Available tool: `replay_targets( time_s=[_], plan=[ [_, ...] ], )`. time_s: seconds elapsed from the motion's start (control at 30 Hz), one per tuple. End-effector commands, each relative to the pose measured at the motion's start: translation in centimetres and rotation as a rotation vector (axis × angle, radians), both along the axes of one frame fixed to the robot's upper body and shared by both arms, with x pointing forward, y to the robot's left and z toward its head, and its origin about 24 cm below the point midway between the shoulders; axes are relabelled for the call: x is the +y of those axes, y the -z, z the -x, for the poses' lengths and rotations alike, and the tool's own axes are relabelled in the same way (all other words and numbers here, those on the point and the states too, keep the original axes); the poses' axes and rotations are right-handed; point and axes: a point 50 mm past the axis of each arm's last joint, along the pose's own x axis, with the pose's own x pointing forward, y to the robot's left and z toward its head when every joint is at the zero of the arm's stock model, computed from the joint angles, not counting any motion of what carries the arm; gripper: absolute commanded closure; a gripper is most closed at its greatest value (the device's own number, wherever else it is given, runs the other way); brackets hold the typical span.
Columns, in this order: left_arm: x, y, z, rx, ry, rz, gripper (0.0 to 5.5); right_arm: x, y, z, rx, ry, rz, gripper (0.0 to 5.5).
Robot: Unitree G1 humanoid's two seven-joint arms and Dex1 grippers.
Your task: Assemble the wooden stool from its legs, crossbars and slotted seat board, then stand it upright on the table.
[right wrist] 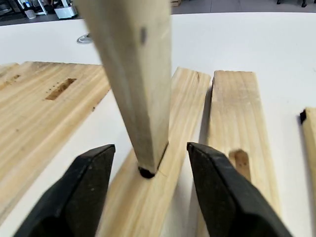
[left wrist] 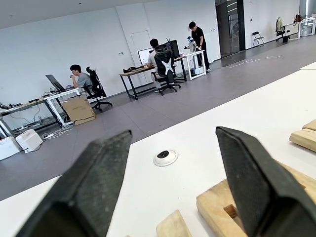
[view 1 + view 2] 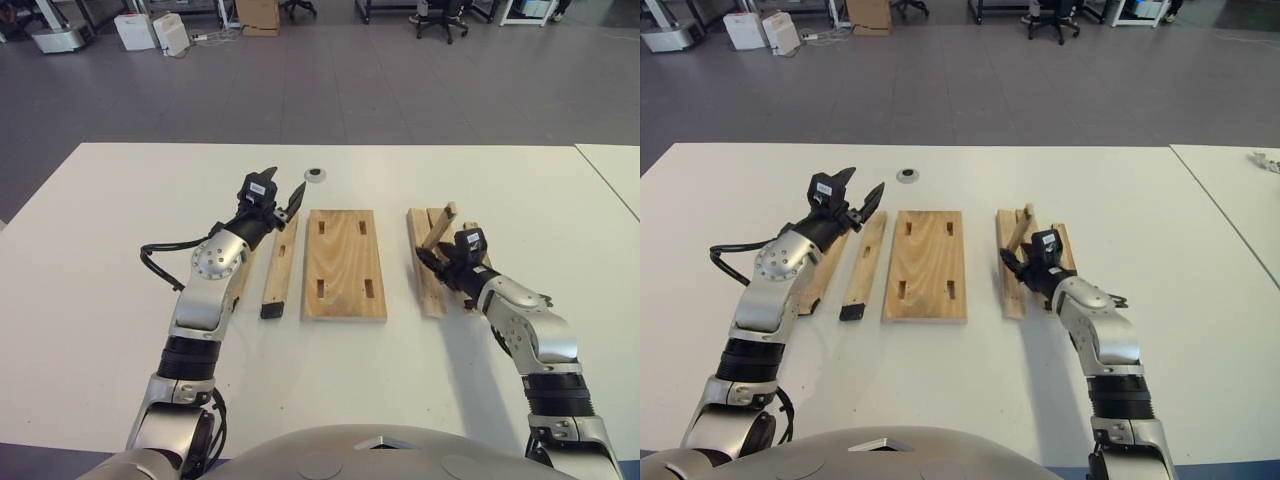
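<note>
worktop (image 3: 100, 220): we see a white surface that carries all the wooden parts.
board (image 3: 345, 262): it lies flat at the middle of the worktop with its four slots facing up, between two groups of bars.
left bars (image 3: 280, 265): we make out two lying flat, side by side, just left of the board. The one nearer the board has a black tip at the end closest to the robot. The other is partly hidden under the left arm.
right bars (image 3: 428, 285): we count at least three lying flat and close together, just right of the board.
tilted bar (image 1: 133, 74): its lower end rests on one of the right bars and its upper end leans up and away from the robot.
left gripper (image 3: 282, 190): we see it spread wide and holding nothing, hovering over the far ends of the left bars.
right gripper (image 1: 150, 158): it is spread apart. Its fingers (image 1: 94, 187) flank the tilted bar's lower end, and we see a gap on each side.
grommet (image 3: 316, 175): a small round fitting sits in the worktop near the board's far left corner, apart from it.
</note>
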Motion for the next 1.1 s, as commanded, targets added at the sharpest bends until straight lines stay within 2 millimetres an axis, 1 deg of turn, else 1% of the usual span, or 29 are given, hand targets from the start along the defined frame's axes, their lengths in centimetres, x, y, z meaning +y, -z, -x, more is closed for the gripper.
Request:
replay_targets(
  time_s=[0.03, 0.1, 0.3, 0.43, 0.53, 0.57, 0.6, 0.63, 0.67, 0.7, 0.73, 0.77, 0.8, 0.87, 0.93, 1.0, 1.07, 1.1],
  plan=[
    [0.0, 0.3, 0.1, 0.017, -0.017, 0.01, 2.38, 1.3, -0.4, 1.2, 0.082, 0.014, -0.018, 2.0],
    [-0.2, 0.3, 0.2, 0.017, -0.014, 0.01, 2.38, 1.1, -0.1, 1.5, 0.114, 0.039, 0.051, 1.97],
    [-0.4, 0.4, 0.2, 0.02, -0.008, 0.011, 2.38, 1.2, 0.8, 2.2, 0.19, 0.032, 0.103, 1.97],
    [-0.6, 0.5, 0.3, 0.019, -0.005, 0.015, 2.38, 1.7, 1.1, 2.0, 0.197, 0.016, 0.115, 2.58],
    [-1.0, 0.9, 0.3, 0.067, -0.008, 0.057, 2.38, 1.1, 0.4, 0.8, 0.148, 0.085, 0.074, 3.21],
    [-1.2, 1.1, 0.3, 0.097, -0.001, 0.098, 2.38, 1.0, 0.2, 0.5, 0.135, 0.097, 0.065, 3.37],
    [-1.4, 1.3, 0.4, 0.15, 0.004, 0.173, 2.21, 1.0, -0.4, 0.3, 0.107, 0.095, 0.035, 3.4],
    [-1.7, 1.5, 0.4, 0.206, 0.01, 0.243, 2.13, 1.2, -1.2, 0.0, 0.064, 0.081, 0.003, 3.4],
    [-2.0, 1.8, 0.4, 0.262, 0.013, 0.294, 1.94, 1.3, -2.0, -0.2, 0.021, 0.062, -0.024, 3.4],
    [-2.4, 2.7, 0.4, 0.336, 0.004, 0.295, 1.78, 1.6, -2.9, -0.4, -0.017, 0.032, -0.051, 3.4],
    [-2.7, 3.4, 0.4, 0.396, -0.004, 0.283, 1.75, 1.8, -3.5, -0.6, -0.047, 0.003, -0.064, 3.4],
    [-3.3, 3.8, 0.5, 0.462, 0.009, 0.329, 1.75, 2.1, -4.1, -0.6, -0.075, -0.038, -0.078, 3.4],
    [-4.0, 3.5, 0.6, 0.511, 0.044, 0.423, 1.75, 2.6, -4.7, -0.5, -0.107, -0.091, -0.09, 3.4],
    [-5.4, 1.9, 0.7, 0.568, 0.148, 0.66, 1.75, 3.6, -5.7, 0.0, -0.164, -0.218, -0.105, 3.4],
    [-6.1, 0.5, 0.6, 0.6, 0.229, 0.831, 1.75, 4.6, -6.5, 0.6, -0.212, -0.335, -0.11, 3.4],
    [-6.2, -0.6, 0.5, 0.619, 0.284, 0.975, 1.75, 5.6, -7.1, 1.3, -0.244, -0.428, -0.123, 3.4],
    [-6.0, -1.4, 0.5, 0.628, 0.326, 1.078, 1.75, 6.0, -7.1, 1.6, -0.256, -0.477, -0.127, 3.4],
    [-5.8, -1.7, 0.6, 0.629, 0.338, 1.116, 1.95, 6.2, -7.1, 1.8, -0.258, -0.495, -0.131, 3.4]
  ],
)
